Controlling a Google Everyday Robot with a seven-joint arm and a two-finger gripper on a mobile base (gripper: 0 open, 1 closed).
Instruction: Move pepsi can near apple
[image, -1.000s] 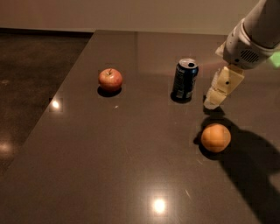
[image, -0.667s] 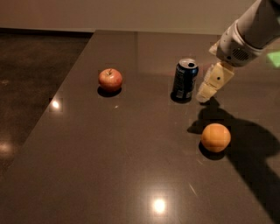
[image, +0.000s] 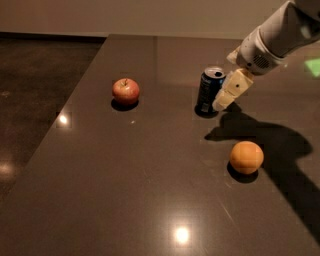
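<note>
The pepsi can (image: 209, 91), dark blue with a silver top, stands upright on the dark table, right of the middle. The red apple (image: 125, 90) with yellowish patches sits well to the left of the can. My gripper (image: 223, 101), cream-coloured on a white arm, reaches in from the upper right. It is low at the can's right side, right against it or nearly so.
A plain orange fruit (image: 246, 157) lies in front of and to the right of the can. The arm's shadow falls across the table (image: 125, 175) to the right. The table's left edge runs diagonally, with dark floor (image: 35, 90) beyond it.
My gripper has moved left and slightly down, from a gap right of the can to right against its right side. The can, apple and orange have not moved.
</note>
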